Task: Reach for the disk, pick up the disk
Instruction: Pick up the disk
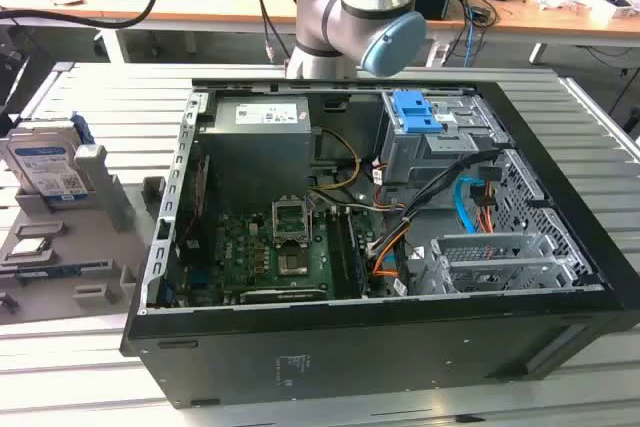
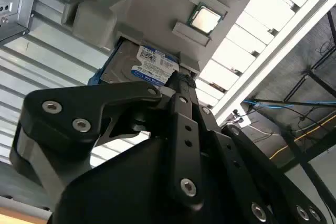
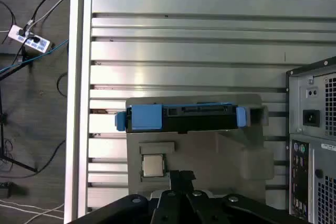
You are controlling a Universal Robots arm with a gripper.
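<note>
Hangs with fingers (image 3: 176,178) clenched together on nothing, above the grey holder (image 3: 236,150). Aims toward the disk (image 3: 181,117), clear of it and not touching. Shows the disk in both wrist views, standing on edge in that holder with its blue carrier around it. Puts it near the worktop (image 1: 100,97) edge at the exterior view's left, outside the open computer case (image 1: 400,347). Shares the holder with a small square chip (image 3: 153,165). Reads as a reach under way, with no contact, grip or lift yet.
</note>
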